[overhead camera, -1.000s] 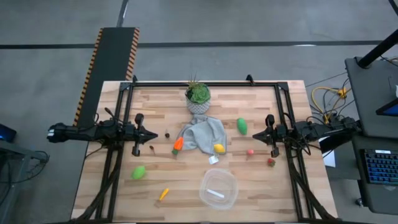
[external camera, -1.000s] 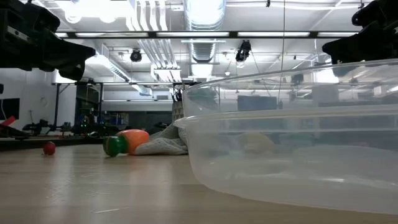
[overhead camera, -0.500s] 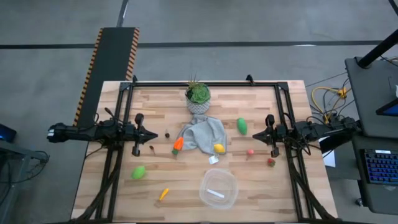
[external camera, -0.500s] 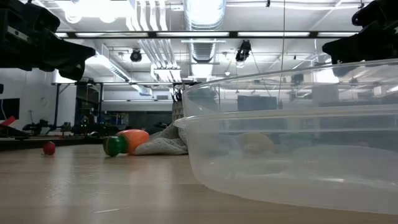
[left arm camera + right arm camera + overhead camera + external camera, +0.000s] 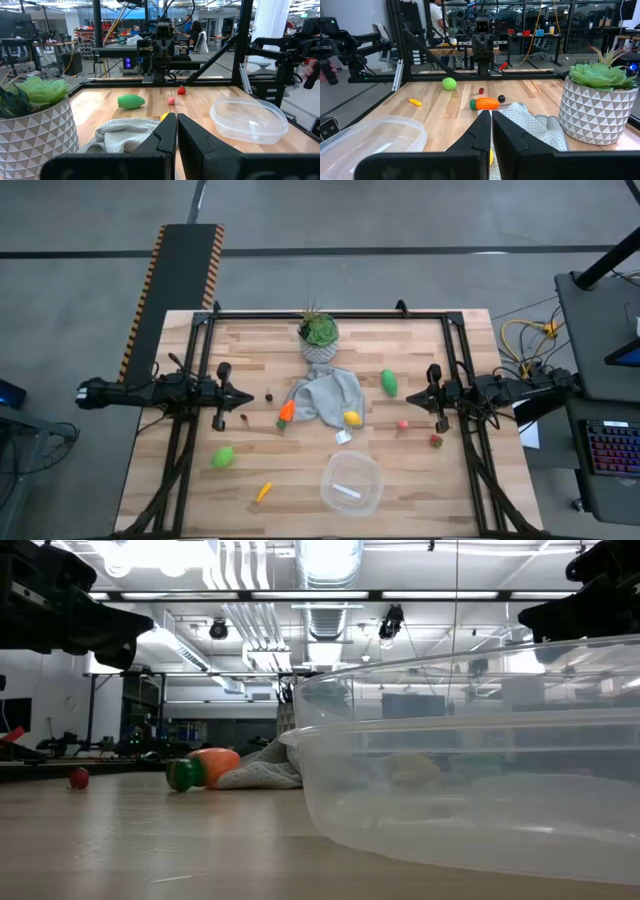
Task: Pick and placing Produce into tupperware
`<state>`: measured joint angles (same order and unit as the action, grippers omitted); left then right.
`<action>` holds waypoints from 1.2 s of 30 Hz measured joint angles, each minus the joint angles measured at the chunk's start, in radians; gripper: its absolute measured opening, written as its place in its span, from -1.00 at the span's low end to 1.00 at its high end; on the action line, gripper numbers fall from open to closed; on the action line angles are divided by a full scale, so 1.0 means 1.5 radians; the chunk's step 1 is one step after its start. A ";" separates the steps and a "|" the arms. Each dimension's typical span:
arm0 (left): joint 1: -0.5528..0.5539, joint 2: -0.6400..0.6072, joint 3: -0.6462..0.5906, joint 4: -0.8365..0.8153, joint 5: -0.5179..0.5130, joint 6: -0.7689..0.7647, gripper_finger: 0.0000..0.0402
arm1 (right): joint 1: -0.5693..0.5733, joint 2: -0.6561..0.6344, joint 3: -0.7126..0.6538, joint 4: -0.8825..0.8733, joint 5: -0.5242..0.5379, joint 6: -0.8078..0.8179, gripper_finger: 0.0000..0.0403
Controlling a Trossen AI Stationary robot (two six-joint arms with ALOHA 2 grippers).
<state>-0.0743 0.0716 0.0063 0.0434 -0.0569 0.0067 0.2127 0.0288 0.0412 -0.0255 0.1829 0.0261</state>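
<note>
While pincers (image 5: 244,395) wait – tupperware (image 5: 351,483) well apart

The table (image 5: 300,470) is pale planked wood with a smooth, faintly glossy finish. Near its front edge, the tupperware (image 5: 351,484) is clear, shiny plastic. Behind the tupperware lies a soft, matt grey cloth (image 5: 327,396) in rumpled folds. Beyond the cloth, the plant pot (image 5: 594,111) has a matt, faceted white surface.

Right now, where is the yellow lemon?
In the high view the yellow lemon sits near the table's middle, at the grey cloth's lower right corner, a little up from the tupperware.
</note>
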 joint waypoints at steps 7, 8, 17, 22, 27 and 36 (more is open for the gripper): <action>0.000 0.000 0.000 0.000 0.000 0.000 -1.00 | 0.000 0.000 0.000 0.001 -0.001 0.005 -0.96; 0.000 0.000 0.000 0.001 0.000 0.001 -1.00 | 0.000 0.000 0.000 0.001 -0.001 0.017 -0.96; 0.000 0.000 0.000 0.013 -0.003 0.000 -1.00 | -0.002 -0.001 0.000 0.040 0.001 -0.059 -0.96; 0.000 0.000 0.000 0.023 -0.019 0.007 -1.00 | -0.002 0.000 0.000 0.120 0.055 0.008 -0.92; 0.000 0.000 0.000 0.023 -0.039 0.037 -1.00 | -0.001 0.017 0.004 0.245 -0.020 -0.044 -0.62; 0.000 0.000 0.000 0.024 -0.073 0.039 -1.00 | -0.001 0.151 0.129 0.217 -0.040 -0.076 0.21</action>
<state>-0.0739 0.0719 0.0063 0.0799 -0.1665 0.0658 0.2115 0.2548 0.2353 0.2997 0.1234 -0.0872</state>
